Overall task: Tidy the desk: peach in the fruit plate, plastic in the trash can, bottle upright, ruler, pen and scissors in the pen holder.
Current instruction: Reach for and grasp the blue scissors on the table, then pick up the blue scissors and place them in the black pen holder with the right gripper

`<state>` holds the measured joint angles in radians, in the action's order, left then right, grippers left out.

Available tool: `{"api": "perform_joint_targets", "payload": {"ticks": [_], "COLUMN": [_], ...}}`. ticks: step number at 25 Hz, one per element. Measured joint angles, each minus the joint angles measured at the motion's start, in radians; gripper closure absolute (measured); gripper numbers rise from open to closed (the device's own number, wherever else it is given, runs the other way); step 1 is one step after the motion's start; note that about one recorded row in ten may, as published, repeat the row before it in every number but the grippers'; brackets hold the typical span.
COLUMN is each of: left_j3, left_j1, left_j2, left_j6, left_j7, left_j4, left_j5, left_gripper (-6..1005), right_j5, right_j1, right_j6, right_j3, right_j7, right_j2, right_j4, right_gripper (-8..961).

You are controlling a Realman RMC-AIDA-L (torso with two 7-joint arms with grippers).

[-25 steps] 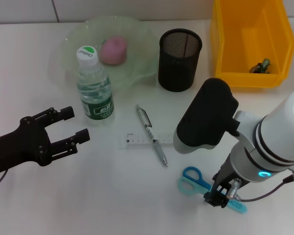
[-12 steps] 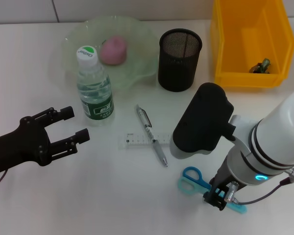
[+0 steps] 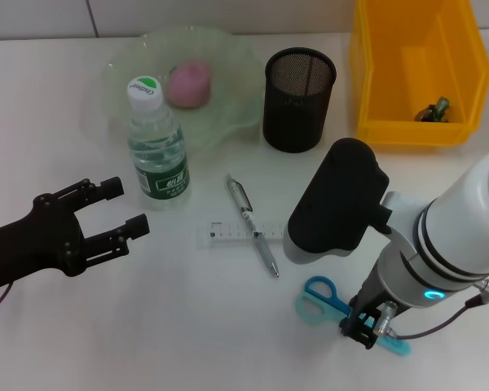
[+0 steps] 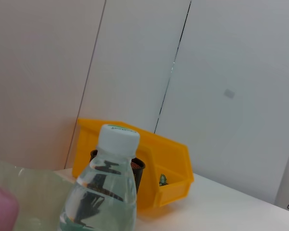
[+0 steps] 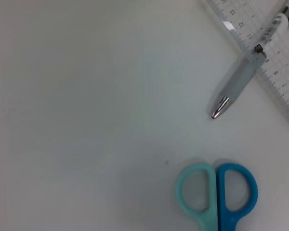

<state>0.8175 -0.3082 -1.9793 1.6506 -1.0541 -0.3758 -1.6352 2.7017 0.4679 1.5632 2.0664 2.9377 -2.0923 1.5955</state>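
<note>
We see the fruit plate (image 3: 228,122) at the desk's (image 3: 106,326) far edge with the peach (image 3: 189,83) in it; the bottle (image 3: 156,147) stands upright at its near rim. The pen holder (image 3: 299,99) is right of the plate, the trash can (image 3: 416,73) in the far right corner. The pen (image 3: 252,224) lies across the ruler (image 3: 228,234) mid-desk, the scissors (image 3: 322,300) nearer the front edge.

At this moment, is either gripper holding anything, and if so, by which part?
The left gripper is open and empty, short of the bottle. The right gripper is down at the scissors, just past the handle loops, but a closed grip cannot be told.
</note>
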Motion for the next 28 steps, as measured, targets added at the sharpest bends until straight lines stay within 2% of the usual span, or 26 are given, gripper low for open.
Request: {"api": "perform_joint_targets", "payload": {"ticks": [14, 18, 20, 21, 22, 23, 25, 26, 27, 28], "left_j3": [0.000, 0.000, 0.000, 0.000, 0.000, 0.000, 0.000, 0.000, 0.000, 0.000], "left_j1": [0.001, 0.003, 0.004, 0.004, 0.005, 0.005, 0.005, 0.005, 0.005, 0.005], "left_j2": [-0.001, -0.001, -0.001, -0.001, -0.001, -0.001, -0.001, -0.001, 0.000, 0.000], "left_j6": [0.000, 0.000, 0.000, 0.000, 0.002, 0.002, 0.005, 0.005, 0.005, 0.005], "left_j7": [0.000, -0.001, -0.001, -0.001, -0.001, -0.001, -0.002, -0.002, -0.002, -0.002], "left_j4": [0.000, 0.000, 0.000, 0.000, 0.000, 0.000, 0.000, 0.000, 0.000, 0.000], "left_j5": [0.000, 0.000, 0.000, 0.000, 0.000, 0.000, 0.000, 0.000, 0.001, 0.001], "left_gripper": [215, 215, 215, 215, 215, 215, 215, 215, 215, 215], "right_j5": [0.001, 0.001, -0.003, -0.018, -0.018, -0.038, -0.102, -0.215, -0.288, -0.288], "right_j1": [-0.005, -0.026, -0.052, -0.089, -0.089, -0.110, -0.150, -0.197, -0.219, -0.219], "right_j6": [-0.012, -0.015, -0.014, -0.013, -0.013, -0.015, -0.032, -0.080, -0.125, -0.125], "right_j3": [0.016, 0.000, -0.040, -0.106, -0.106, -0.150, -0.244, -0.364, -0.425, -0.425], "right_j7": [-0.007, -0.025, -0.054, -0.096, -0.096, -0.123, -0.186, -0.271, -0.321, -0.321], "right_j2": [0.000, 0.000, 0.001, 0.000, 0.000, 0.000, 0.002, 0.003, 0.003, 0.003], "right_j4": [-0.006, 0.026, 0.065, 0.117, 0.117, 0.144, 0.188, 0.210, 0.205, 0.205], "right_gripper": [726, 732, 731, 731, 730, 730, 729, 729, 728, 728]}}
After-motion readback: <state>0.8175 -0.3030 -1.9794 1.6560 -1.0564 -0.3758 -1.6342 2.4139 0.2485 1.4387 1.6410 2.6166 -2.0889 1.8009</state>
